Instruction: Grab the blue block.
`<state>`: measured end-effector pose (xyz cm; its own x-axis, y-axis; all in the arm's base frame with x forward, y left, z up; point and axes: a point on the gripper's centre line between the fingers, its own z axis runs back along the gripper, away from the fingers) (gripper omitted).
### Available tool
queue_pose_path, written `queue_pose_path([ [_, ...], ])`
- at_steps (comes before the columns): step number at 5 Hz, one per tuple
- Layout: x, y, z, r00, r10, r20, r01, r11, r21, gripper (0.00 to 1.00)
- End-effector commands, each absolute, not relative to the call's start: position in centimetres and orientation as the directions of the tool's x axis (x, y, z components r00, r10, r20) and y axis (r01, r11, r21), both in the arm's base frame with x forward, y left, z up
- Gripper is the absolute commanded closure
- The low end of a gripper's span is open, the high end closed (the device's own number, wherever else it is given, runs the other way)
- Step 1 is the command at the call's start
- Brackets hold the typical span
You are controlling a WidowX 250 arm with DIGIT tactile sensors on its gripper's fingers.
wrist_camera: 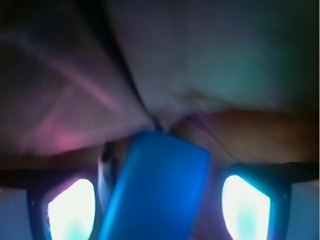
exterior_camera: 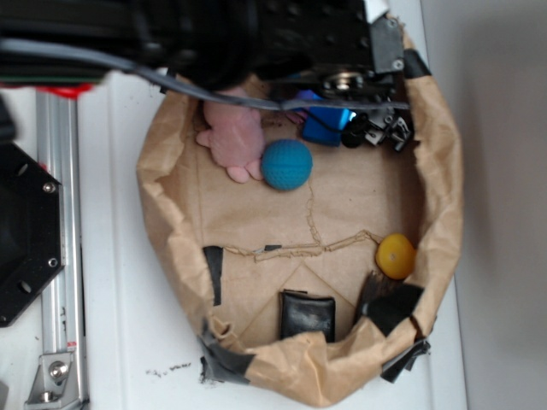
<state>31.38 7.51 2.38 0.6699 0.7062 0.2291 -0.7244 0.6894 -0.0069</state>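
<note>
Gripper [wrist_camera: 159,200] stood wide, fingers [wrist_camera: 70,210] flanking the block [wrist_camera: 160,190] at the bag's [exterior_camera: 444,196] far wall. Block looked rigid, glossy, likely slippery; its long flat faces suited the grip.

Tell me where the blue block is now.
In the exterior view the blue block lies at the top of the paper bag, under the gripper, up and right of the ball. The wrist view shows it between the fingers.
</note>
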Motion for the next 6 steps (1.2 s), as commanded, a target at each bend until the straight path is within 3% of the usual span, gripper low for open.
queue_pose_path([
  [1, 32.6, 5.3, 2.9, 0.685, 0.696, 0.218, -0.703, 0.709, -0.056, 0.0],
  [2, 31.6, 2.8, 1.7, 0.724, 0.668, 0.172, -0.671, 0.74, -0.052, 0.0],
  [3, 30.5, 1.4, 1.4, 0.751, 0.644, 0.145, -0.644, 0.763, -0.05, 1.0],
  [4, 29.8, 0.8, 3.2, 0.785, 0.604, 0.138, -0.598, 0.797, -0.084, 1.0],
  [6, 27.9, -1.5, 13.1, 0.937, 0.28, 0.21, -0.258, 0.958, -0.124, 1.0],
])
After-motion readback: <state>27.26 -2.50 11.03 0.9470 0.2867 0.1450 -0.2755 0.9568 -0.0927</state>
